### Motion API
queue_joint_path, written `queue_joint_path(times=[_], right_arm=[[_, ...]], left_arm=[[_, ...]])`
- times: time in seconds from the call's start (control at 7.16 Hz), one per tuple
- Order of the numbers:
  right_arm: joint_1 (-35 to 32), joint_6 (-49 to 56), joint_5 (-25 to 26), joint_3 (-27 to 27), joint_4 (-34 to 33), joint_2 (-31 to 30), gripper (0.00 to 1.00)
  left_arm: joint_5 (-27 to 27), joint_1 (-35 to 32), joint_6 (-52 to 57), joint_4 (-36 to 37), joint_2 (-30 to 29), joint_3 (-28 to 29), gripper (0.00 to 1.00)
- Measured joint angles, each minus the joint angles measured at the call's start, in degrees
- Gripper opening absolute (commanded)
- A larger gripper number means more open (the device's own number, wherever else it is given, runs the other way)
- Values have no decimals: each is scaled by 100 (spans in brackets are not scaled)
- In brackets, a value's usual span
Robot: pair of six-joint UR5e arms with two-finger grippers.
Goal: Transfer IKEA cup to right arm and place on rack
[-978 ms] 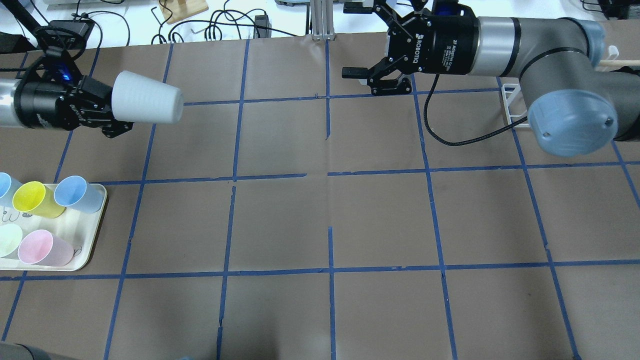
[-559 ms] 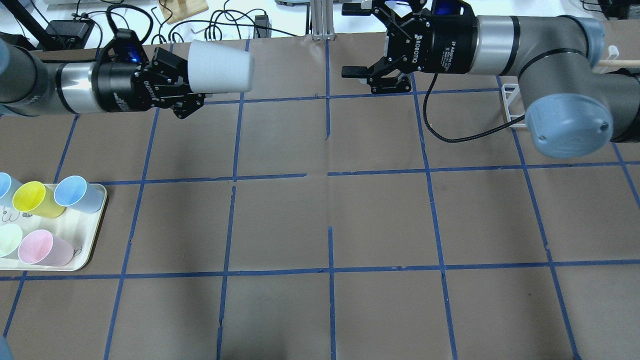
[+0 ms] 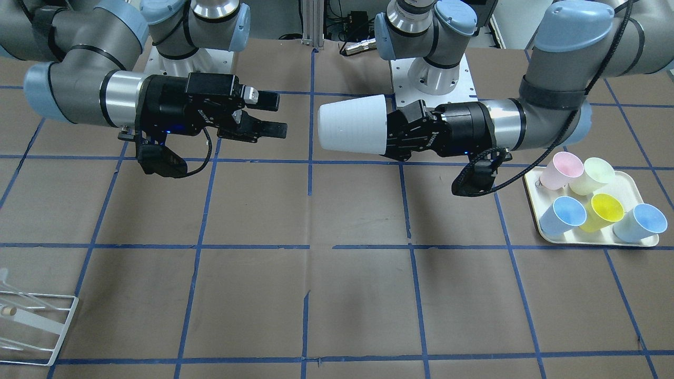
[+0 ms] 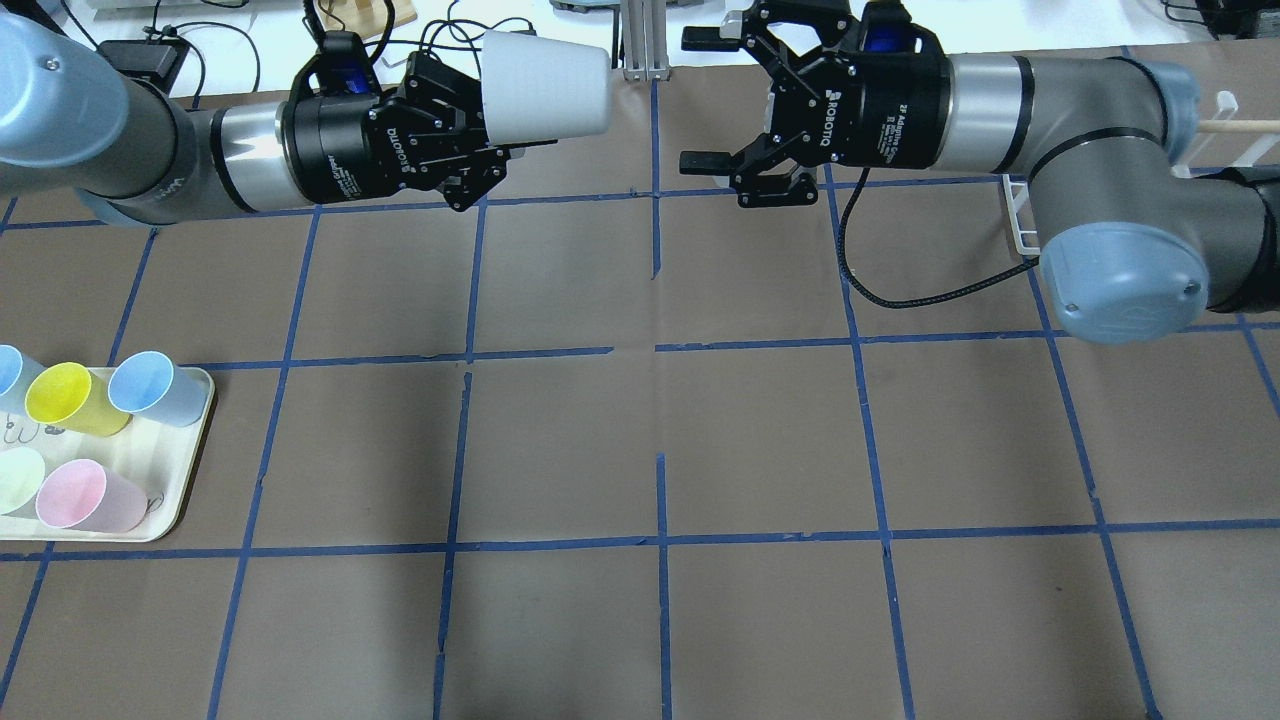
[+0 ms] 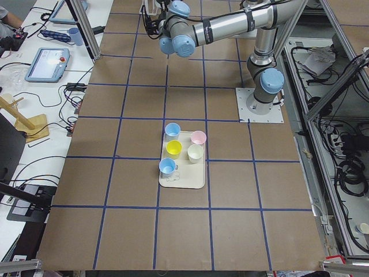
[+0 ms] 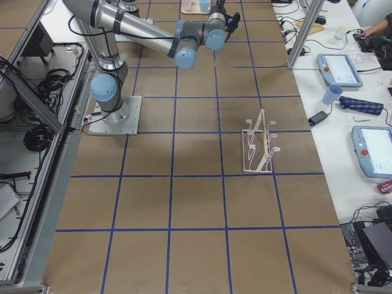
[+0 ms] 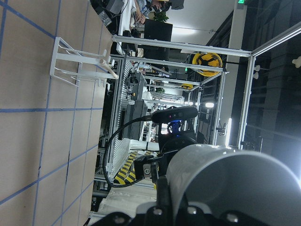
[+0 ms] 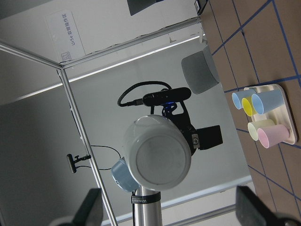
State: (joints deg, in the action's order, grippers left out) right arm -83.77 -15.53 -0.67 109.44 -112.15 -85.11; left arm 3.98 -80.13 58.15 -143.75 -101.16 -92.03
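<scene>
The whitish IKEA cup (image 4: 545, 82) is held sideways in the air, its closed base pointing at the right arm. My left gripper (image 4: 487, 125) is shut on the cup's rim end; the cup also shows in the front view (image 3: 352, 130), the left wrist view (image 7: 230, 183) and the right wrist view (image 8: 157, 153). My right gripper (image 4: 712, 98) is open and empty, facing the cup's base across a gap (image 3: 274, 113). The white wire rack (image 6: 260, 143) stands on the table to the right, partly hidden behind the right arm in the overhead view (image 4: 1022, 208).
A cream tray (image 4: 190, 460) at the table's left front holds several coloured tumblers: blue (image 4: 155, 388), yellow (image 4: 75, 398), pink (image 4: 90, 497), pale green (image 4: 18, 478). Cables lie along the table's far edge behind the grippers.
My left arm has carried the cup to the right and toward the far edge, closing much of the gap to the right gripper. The right gripper stayed open and shifted slightly.
</scene>
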Motion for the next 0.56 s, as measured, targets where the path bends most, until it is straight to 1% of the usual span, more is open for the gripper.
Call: queue_joint_path(times=[0.42, 0.56], right_arm=[[-125, -249, -214, -32, -75, -17, 100], [-135, -313, -216, -33, -158, -14, 95]], left_arm=[[-396, -413, -217, 75, 8, 1, 0], [-445, -459, -228, 83, 6, 0, 0]])
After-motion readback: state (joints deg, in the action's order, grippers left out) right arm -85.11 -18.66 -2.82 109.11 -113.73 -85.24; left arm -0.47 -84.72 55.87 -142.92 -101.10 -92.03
